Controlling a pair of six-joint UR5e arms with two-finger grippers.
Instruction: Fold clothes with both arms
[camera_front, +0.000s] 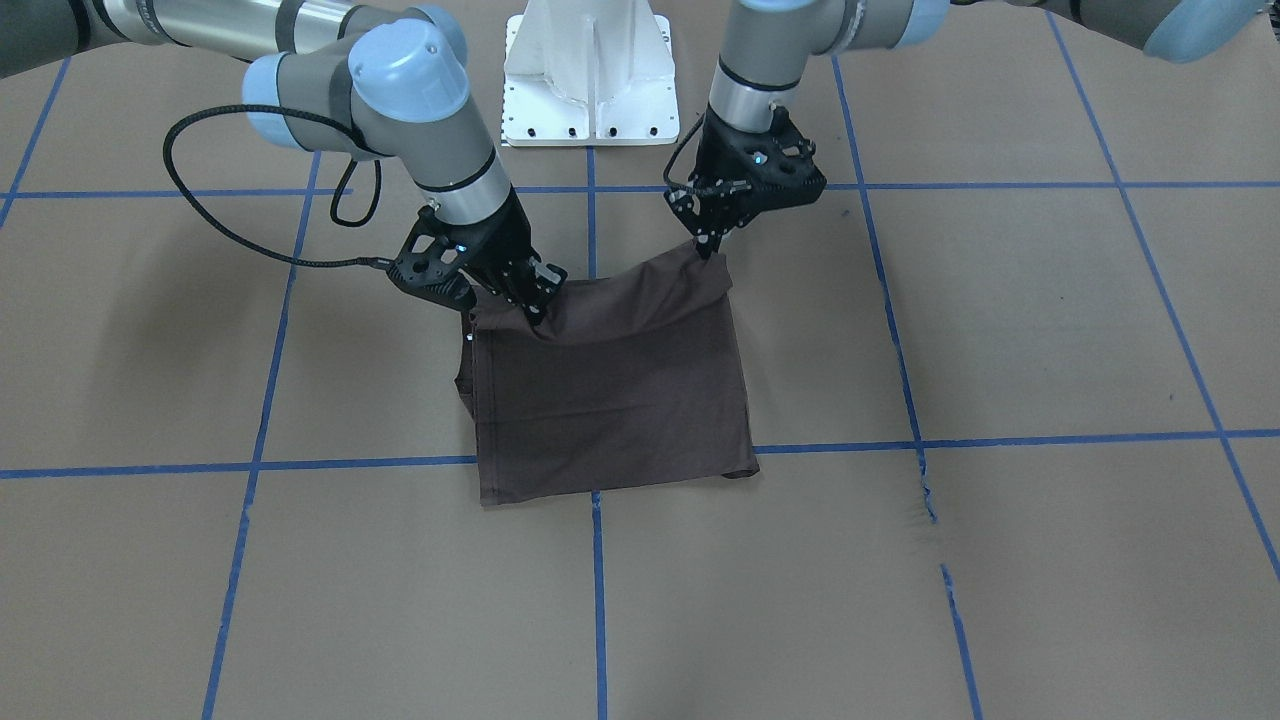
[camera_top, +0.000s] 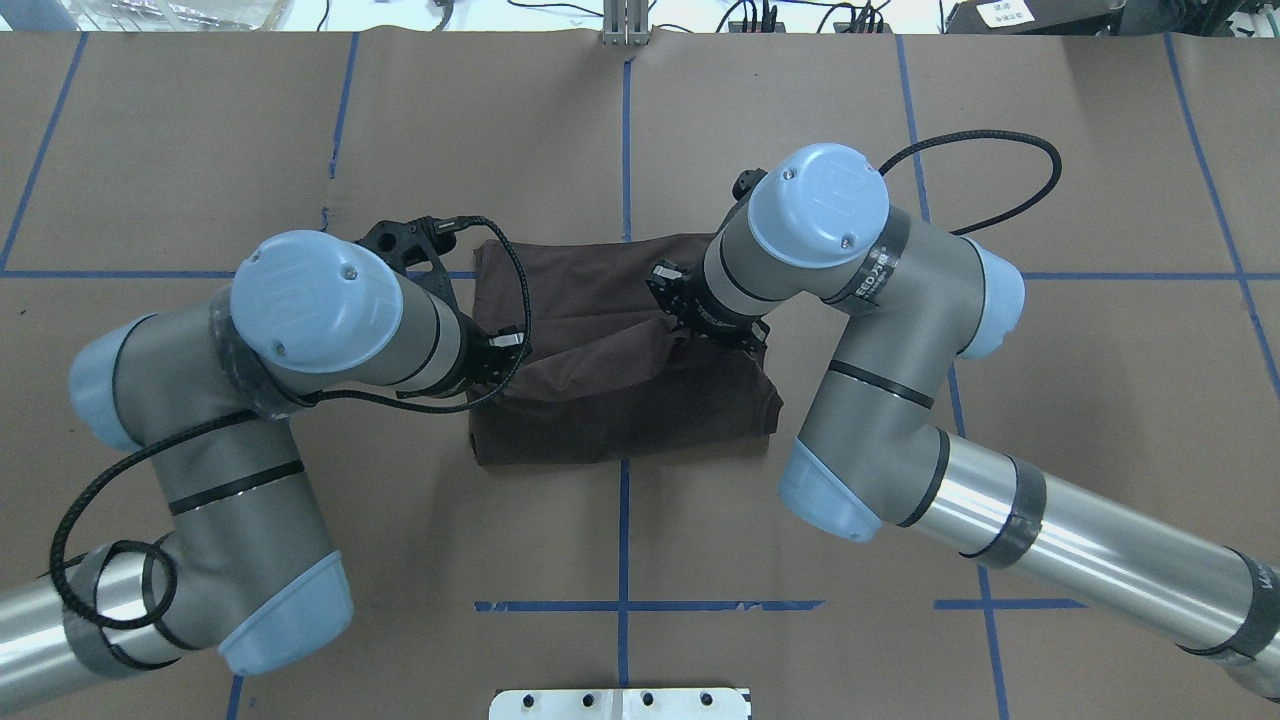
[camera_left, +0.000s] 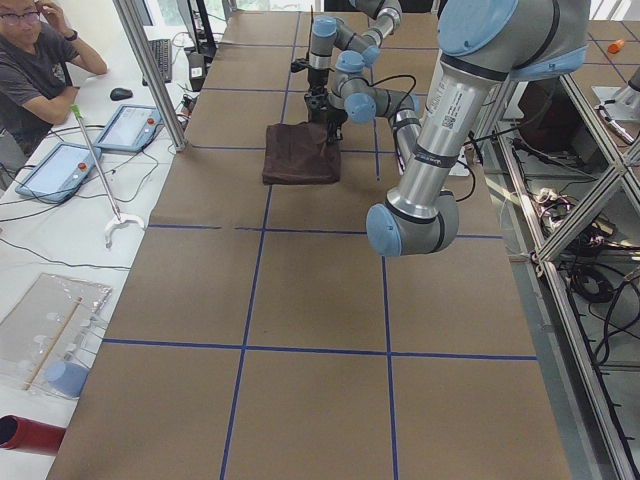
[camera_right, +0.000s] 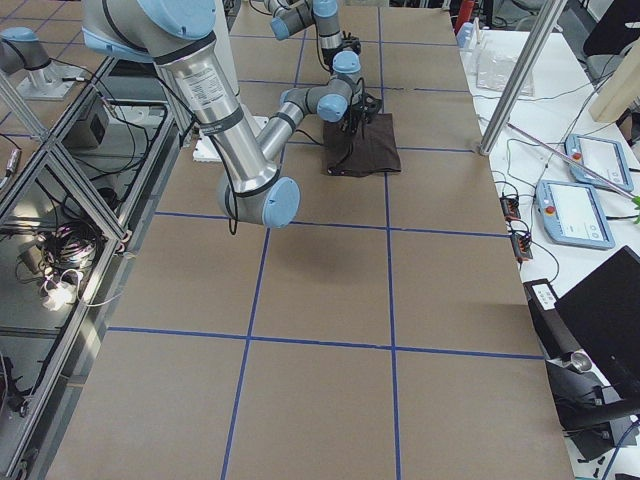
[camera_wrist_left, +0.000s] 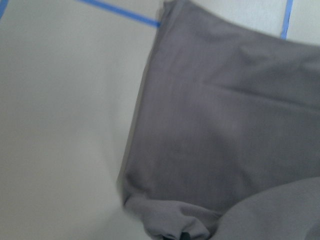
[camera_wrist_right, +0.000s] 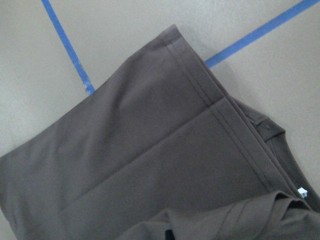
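The dark brown T-shirt (camera_front: 610, 400) lies folded into a rough square on the brown table, also in the overhead view (camera_top: 600, 290). Its robot-side edge is lifted and sags between the two grippers. My left gripper (camera_front: 708, 248) is shut on one lifted corner, also in the overhead view (camera_top: 497, 368). My right gripper (camera_front: 533, 308) is shut on the other corner, also in the overhead view (camera_top: 690, 335). The right wrist view shows the shirt's stitched hem (camera_wrist_right: 200, 95) and the tiny white neck label (camera_wrist_right: 302, 191). The left wrist view shows the cloth (camera_wrist_left: 225, 125) flat below, with a bunched fold at the bottom.
The white pedestal base (camera_front: 590, 80) stands just behind the shirt on the robot's side. Blue tape lines (camera_front: 595, 560) grid the table. A seated operator (camera_left: 35, 60) and tablets (camera_left: 60, 165) are beyond the table's far side.
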